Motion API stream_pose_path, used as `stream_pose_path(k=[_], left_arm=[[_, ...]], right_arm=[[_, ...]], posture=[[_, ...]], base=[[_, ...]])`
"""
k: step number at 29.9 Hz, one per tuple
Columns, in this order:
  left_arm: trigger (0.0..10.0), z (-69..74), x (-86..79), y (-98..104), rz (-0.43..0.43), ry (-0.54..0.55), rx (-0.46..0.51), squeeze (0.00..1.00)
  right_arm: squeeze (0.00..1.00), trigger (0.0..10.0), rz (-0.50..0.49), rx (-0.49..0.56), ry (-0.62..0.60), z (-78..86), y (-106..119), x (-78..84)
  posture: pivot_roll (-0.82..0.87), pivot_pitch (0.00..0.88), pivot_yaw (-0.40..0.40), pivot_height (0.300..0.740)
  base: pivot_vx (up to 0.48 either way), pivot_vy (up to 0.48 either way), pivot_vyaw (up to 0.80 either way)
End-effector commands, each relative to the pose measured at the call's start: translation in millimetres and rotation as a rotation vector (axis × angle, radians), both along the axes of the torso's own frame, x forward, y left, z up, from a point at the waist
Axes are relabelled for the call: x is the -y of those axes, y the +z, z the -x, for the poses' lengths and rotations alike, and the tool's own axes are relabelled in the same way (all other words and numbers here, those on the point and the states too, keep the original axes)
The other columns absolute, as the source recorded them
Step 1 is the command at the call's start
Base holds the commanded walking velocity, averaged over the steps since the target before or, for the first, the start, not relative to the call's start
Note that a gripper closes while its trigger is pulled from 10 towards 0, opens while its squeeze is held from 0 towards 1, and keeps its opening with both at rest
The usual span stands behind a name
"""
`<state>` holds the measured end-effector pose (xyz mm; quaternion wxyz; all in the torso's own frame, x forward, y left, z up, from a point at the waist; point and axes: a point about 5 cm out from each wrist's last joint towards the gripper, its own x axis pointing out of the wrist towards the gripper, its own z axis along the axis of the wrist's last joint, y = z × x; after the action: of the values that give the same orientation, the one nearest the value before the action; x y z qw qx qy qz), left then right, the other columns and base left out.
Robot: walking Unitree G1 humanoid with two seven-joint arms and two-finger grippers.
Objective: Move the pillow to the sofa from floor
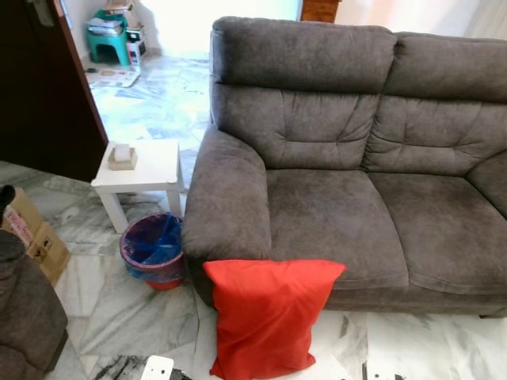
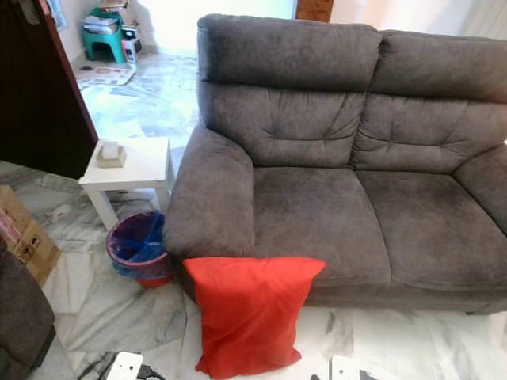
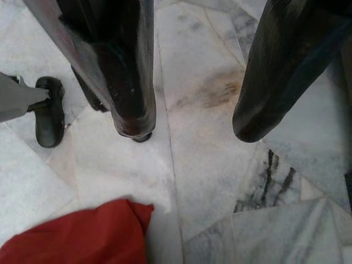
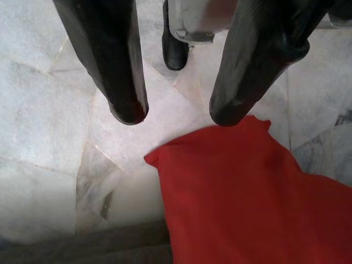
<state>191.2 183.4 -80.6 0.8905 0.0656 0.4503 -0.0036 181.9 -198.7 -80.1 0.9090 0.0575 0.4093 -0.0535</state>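
A: Sofa (image 1: 356, 182) first, then: grey, two seats, taking up most of the head views, both seat cushions bare.

B: And the floor (image 1: 135, 317)?

A: Pale marble, veined grey. A red pillow (image 1: 265, 317) stands upright on it, leaning against the sofa's front edge just below the left armrest.

B: Beside the armrest?

A: A small white desk (image 1: 150, 170) with a little tan box (image 1: 122, 157) on top. Between the desk and the pillow sits a red bin (image 1: 154, 252) lined with a blue bag. A cardboard box (image 1: 30, 233) is at the far left.

B: The end effectors?

A: The left end effector (image 3: 190, 118) hangs over bare marble with its two black fingers spread apart, a pillow corner near the tips. The right end effector (image 4: 176, 113) is likewise parted and holding nothing, its tips just above the pillow's edge.
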Motion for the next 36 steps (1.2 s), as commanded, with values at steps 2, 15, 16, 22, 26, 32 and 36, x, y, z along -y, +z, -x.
stream_pose_path(k=[2,15,16,22,26,32,36], left_arm=[[10.0,5.3,-1.6,-3,0.004,0.004,-0.021,0.0],[10.0,5.7,-0.9,-3,0.013,0.008,-0.025,0.0],[10.0,5.8,-0.9,-3,0.013,0.009,-0.025,0.0],[10.0,5.2,-1.4,-2,-0.008,-0.002,-0.013,0.0],[10.0,2.3,-3.6,1,-0.016,0.086,0.078,0.0],[10.0,-43.5,-37.4,48,-0.044,0.145,0.475,0.0],[10.0,-59.4,-32.4,81,-0.081,0.079,0.713,0.0]], right_arm=[[0.0,10.0,0.006,-0.01,-0.02,2.5,-1,1.3],[0.0,10.0,0.004,-0.013,-0.027,3.5,-2,1.6],[0.0,10.0,0.004,-0.013,-0.024,3.3,-2,1.3],[0.0,10.0,0.023,-0.014,-0.008,2.3,-1,2.1],[0.0,10.0,0.014,0.078,-0.006,-13.4,9,2.9],[0.0,10.0,0.018,0.216,0.016,-33.5,25,7.5],[0.0,10.0,0.025,0.357,0.014,-46.9,41,14.3]], posture=[[-0.03,0.043,-0.024,0.74],[-0.02,0.059,-0.028,0.74],[-0.02,0.059,-0.028,0.74],[-0.02,0.062,-0.029,0.74],[-0.02,0.066,-0.027,0.74],[0.0,0.069,-0.03,0.74],[-0.01,0.067,-0.025,0.74]], base=[[0.368,0.0,0.0],[0.381,0.0,0.0],[0.382,0.0,-0.49],[0.228,0.0,-0.5],[0.0,0.0,0.0],[0.0,0.0,0.0],[0.0,0.0,0.0]])
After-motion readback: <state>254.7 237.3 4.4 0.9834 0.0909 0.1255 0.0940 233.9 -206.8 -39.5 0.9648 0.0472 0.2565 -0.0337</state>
